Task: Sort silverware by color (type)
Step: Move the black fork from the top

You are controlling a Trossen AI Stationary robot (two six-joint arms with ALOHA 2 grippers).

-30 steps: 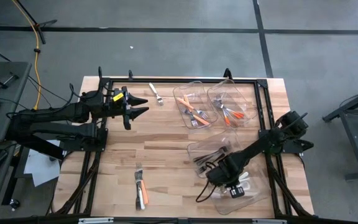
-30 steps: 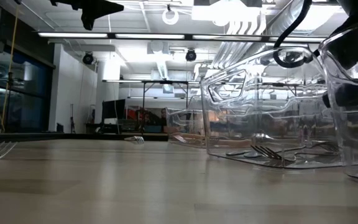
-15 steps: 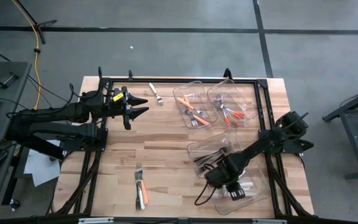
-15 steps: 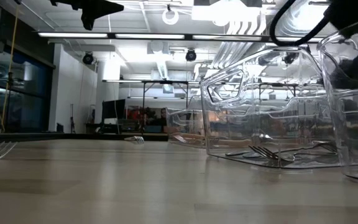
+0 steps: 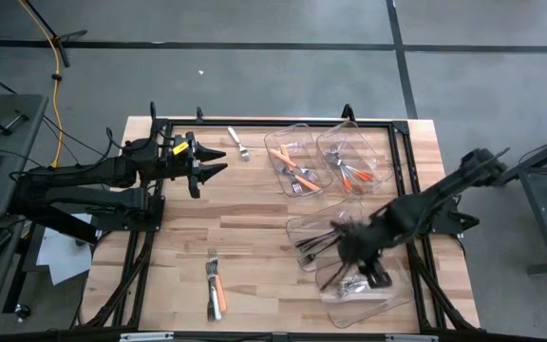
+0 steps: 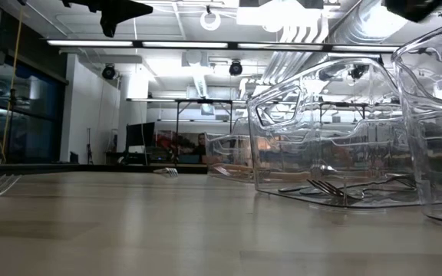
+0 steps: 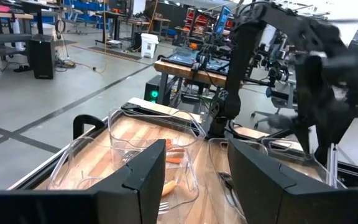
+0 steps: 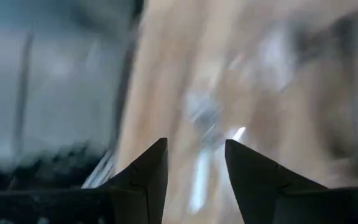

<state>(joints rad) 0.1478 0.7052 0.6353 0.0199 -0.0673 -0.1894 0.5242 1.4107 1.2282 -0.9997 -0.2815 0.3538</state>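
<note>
Most of the sorting looked done. Four clear bins sat on the right half of the table [image 5: 254, 228]. The far bin [image 5: 292, 157] held orange-handled pieces, and the bin beside it [image 5: 354, 157] held more orange ones. The bin nearer the front [image 5: 316, 233] held dark metal forks. The front bin [image 5: 364, 285], nearest the table's right front corner, held pale-handled pieces, though their type could not be told.

The right gripper [image 5: 349, 249] was over the two front bins, its picture smeared by motion. In its wrist view the fingers [image 8: 148, 168] stood apart with nothing between them.

Still loose on the table were a small cluster of forks [image 5: 214, 283], some orange-handled, near the front edge left of the bins, and a single fork [image 5: 239, 143] at the far edge just left of the far bin. The left gripper [image 5: 218, 161] hung beside that fork, above the table, jaws spread and empty. Judging by this, a handful of pieces remained.
</note>
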